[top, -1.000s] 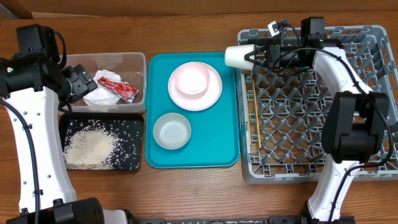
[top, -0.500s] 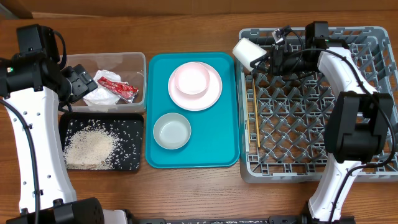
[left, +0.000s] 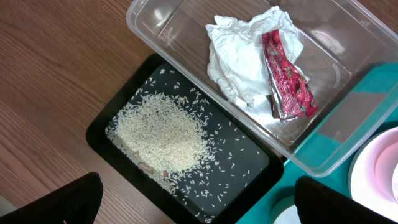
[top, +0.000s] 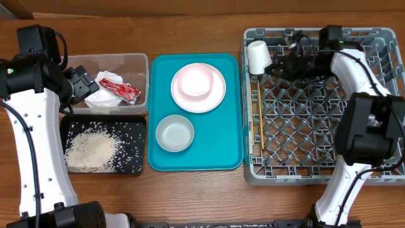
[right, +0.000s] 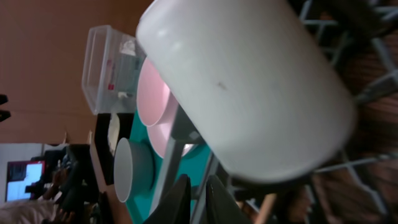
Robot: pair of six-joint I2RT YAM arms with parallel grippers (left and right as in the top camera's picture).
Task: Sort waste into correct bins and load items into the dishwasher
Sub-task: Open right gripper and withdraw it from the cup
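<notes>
My right gripper (top: 277,65) is shut on the edge of the small white cup (top: 258,57), which is in the far left corner of the grey dish rack (top: 329,126). In the right wrist view the cup (right: 249,81) fills the frame just beyond my nearly closed fingers (right: 196,199). Wooden chopsticks (top: 258,117) lie in the rack's left side. A pink bowl on a pale plate (top: 198,87) and a pale bowl (top: 175,133) sit on the teal tray (top: 158,69). My left gripper (left: 199,205) is open and empty over the front part of the clear tub.
The clear tub (top: 136,63) holds the red wrapper (left: 286,84) and the white tissue (left: 239,56). The black tray (top: 136,126) lies right in front of the tub. Bare wooden table runs along the front edge and the far left.
My right gripper carried the cup rightwards from above the teal tray's edge into the rack's far left corner and turned it from lying sideways to tilted, mouth down. The left arm has not moved.
</notes>
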